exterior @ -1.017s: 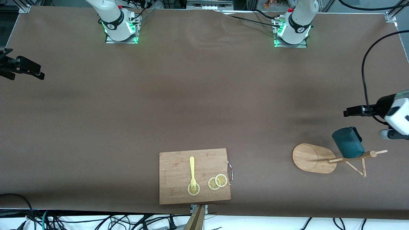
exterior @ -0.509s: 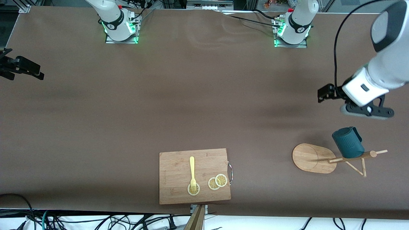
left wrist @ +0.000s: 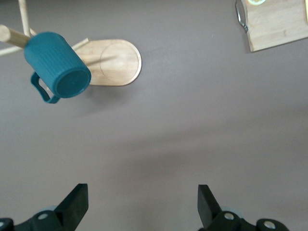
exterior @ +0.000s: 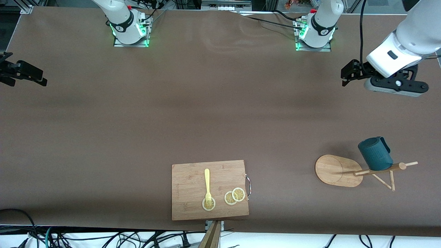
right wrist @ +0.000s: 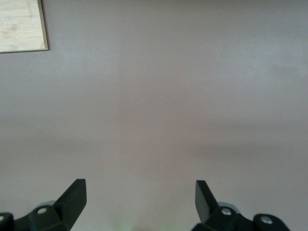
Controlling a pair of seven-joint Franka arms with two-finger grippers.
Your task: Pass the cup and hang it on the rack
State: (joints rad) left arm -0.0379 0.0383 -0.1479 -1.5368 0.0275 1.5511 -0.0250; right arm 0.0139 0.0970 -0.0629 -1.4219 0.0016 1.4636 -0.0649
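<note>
The dark teal cup (exterior: 375, 154) hangs tilted on a peg of the bamboo rack (exterior: 336, 170), near the left arm's end of the table. In the left wrist view the cup (left wrist: 57, 65) shows its base and side handle, with the rack's oval base (left wrist: 118, 62) beside it. My left gripper (exterior: 344, 76) is open and empty, up in the air over bare table and well away from the cup; its fingers (left wrist: 143, 202) hold nothing. My right gripper (exterior: 20, 70) waits open and empty at the right arm's end of the table, over bare cloth (right wrist: 140, 199).
A rectangular wooden cutting board (exterior: 193, 186) lies near the front edge, with a yellow fork (exterior: 207, 184) and lemon slices (exterior: 235, 196) on it. Its corner shows in the left wrist view (left wrist: 279, 24) and the right wrist view (right wrist: 19, 24). A brown cloth covers the table.
My left arm has pulled up and away from the cup toward its base side. The cup stays hanging on the rack. The right arm has not moved.
</note>
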